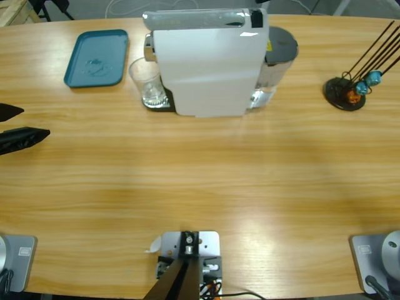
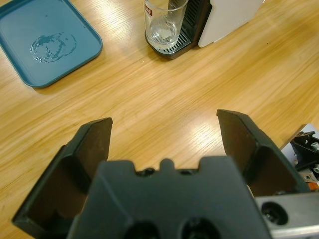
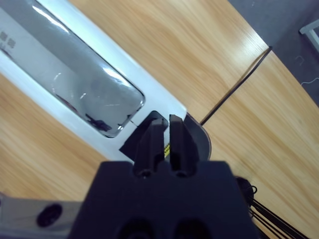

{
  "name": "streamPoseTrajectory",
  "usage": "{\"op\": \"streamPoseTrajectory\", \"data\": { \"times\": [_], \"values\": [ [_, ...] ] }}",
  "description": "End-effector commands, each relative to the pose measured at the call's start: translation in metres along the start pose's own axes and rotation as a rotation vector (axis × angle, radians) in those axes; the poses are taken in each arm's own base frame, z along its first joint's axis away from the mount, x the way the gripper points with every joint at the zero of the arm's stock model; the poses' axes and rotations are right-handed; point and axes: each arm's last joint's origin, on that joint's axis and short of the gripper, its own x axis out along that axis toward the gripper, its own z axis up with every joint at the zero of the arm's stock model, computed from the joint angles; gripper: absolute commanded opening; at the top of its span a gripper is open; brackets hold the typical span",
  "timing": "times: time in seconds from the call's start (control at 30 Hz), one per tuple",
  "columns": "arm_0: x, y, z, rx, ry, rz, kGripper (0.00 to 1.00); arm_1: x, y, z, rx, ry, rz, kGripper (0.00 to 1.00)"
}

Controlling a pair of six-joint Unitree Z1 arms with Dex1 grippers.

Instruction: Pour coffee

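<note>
A white coffee machine stands at the table's far middle. An upright clear glass sits on the machine's black drip tray, under the spout; the same glass shows at the machine's left. No coffee shows in it. My left gripper is open and holds nothing, high over bare wood and well short of the glass; it enters the high view as the left gripper at the left edge. My right gripper is shut, its tips at the machine's top beside the glossy lid. It shows as the right gripper.
A teal tray with a small wet smear lies left of the machine; it shows as the teal tray in the left wrist view. A black pod stand with blue and orange pods is at the far right. Bare wood spans the near half of the table.
</note>
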Motion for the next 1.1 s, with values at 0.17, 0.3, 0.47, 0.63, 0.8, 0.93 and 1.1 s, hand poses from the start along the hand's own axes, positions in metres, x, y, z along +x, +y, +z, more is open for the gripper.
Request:
{"op": "streamPoseTrajectory", "data": {
  "times": [0.17, 0.3, 0.47, 0.63, 0.8, 0.93, 1.1],
  "values": [
    [0.006, 0.002, -0.009, -0.02, 0.032, 0.014, 0.908, 0.018, 0.009, -0.004, -0.011, 0.062, 0.002, 0.0],
    [0.005, 0.002, -0.01, -0.02, 0.03, 0.014, 0.908, 0.021, 0.009, -0.007, -0.012, 0.077, 0.004, 0.0],
    [0.005, 0.002, -0.01, -0.02, 0.029, 0.014, 0.908, 0.026, 0.011, -0.014, -0.011, 0.099, 0.009, 0.0],
    [0.005, 0.002, -0.01, -0.02, 0.028, 0.014, 0.908, 0.032, 0.012, -0.017, -0.008, 0.105, 0.011, 0.0],
    [0.005, 0.002, -0.01, -0.02, 0.028, 0.014, 0.908, 0.032, 0.011, -0.016, -0.004, 0.1, 0.01, 0.0],
    [0.005, 0.002, -0.01, -0.02, 0.027, 0.014, 0.908, 0.001, 0.006, -0.005, 0.003, 0.004, -0.029, 0.0],
    [0.002, 0.002, -0.011, -0.019, 0.018, 0.014, 0.912, -0.045, -0.004, -0.001, 0.032, -0.121, 0.024, 0.355]
  ]
}}
